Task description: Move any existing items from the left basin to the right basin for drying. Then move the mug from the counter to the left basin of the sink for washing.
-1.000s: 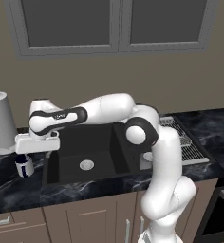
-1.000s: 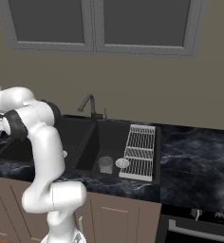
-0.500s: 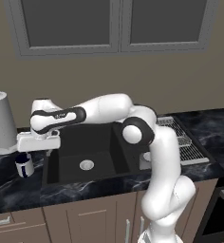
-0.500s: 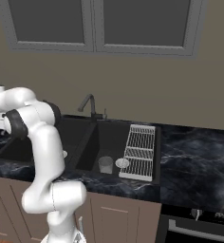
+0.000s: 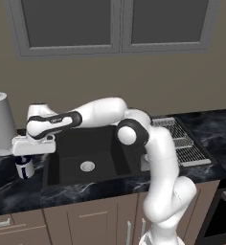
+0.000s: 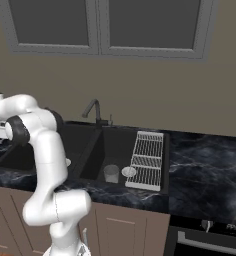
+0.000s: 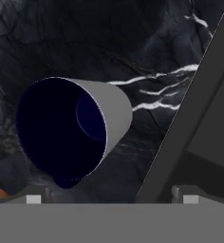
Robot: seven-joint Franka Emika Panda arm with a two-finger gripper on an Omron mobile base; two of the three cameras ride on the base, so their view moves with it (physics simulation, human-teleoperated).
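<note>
Black marble counter [image 5: 19,191] carries the mug [image 5: 24,167], left of the left basin [image 5: 93,153]. The grey cup [image 6: 111,173] already stands in the right basin [image 6: 115,150], so only the mug remains. Over the last second the arm has barely shifted; its gripper [image 5: 25,160] hovers open over the mug, likely about to grasp.

Glossy veined marble counter [image 5: 19,196]; matt black sink [image 5: 105,139]

Mug [image 5: 24,168] top hidden under the gripper [image 5: 23,158], fingers unseen (spread or closed not discernible). Left basin [image 6: 20,155] largely blocked by the arm. Grey cup [image 6: 111,173] small, details unclear. Grey canister [image 5: 1,122] cut by the left edge.
</note>
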